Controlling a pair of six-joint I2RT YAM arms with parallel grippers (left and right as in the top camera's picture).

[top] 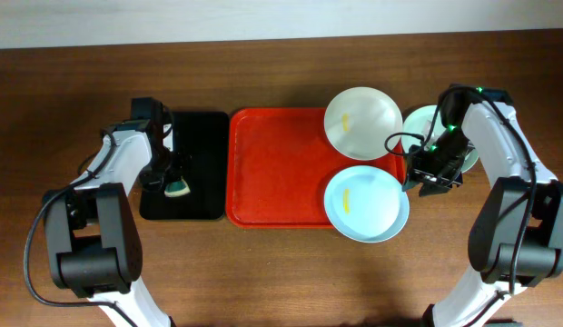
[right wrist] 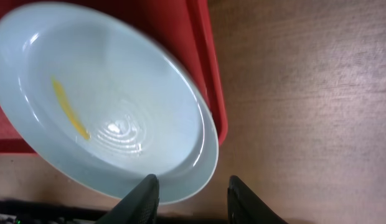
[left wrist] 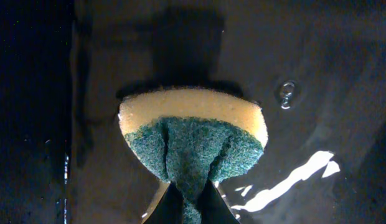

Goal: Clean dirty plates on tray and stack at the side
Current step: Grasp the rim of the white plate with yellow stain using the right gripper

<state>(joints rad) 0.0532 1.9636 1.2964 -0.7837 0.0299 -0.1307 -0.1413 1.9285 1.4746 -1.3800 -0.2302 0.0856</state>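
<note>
White-shelled arms [top: 113, 163], black joints, looping black cables, dark left tool [left wrist: 192, 194], right tool [right wrist: 193, 188].

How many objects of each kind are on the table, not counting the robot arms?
Plates: 3 (white plate, light blue plate, mint green plate)
Trays: 2 (red-orange tray, black tray)
Sponges: 1 (sponge)
Total: 6

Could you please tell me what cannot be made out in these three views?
- Pale mint green round plate: overhead, right arm covers part, hiding any smears there.
- Yellow foam sponge with green scouring face: left wrist, bottom edge cuts off its end between the left jaws.
- Light blue round plate: right wrist, bottom edge cuts off the open right jaws; contact with its rim is unclear.
</note>
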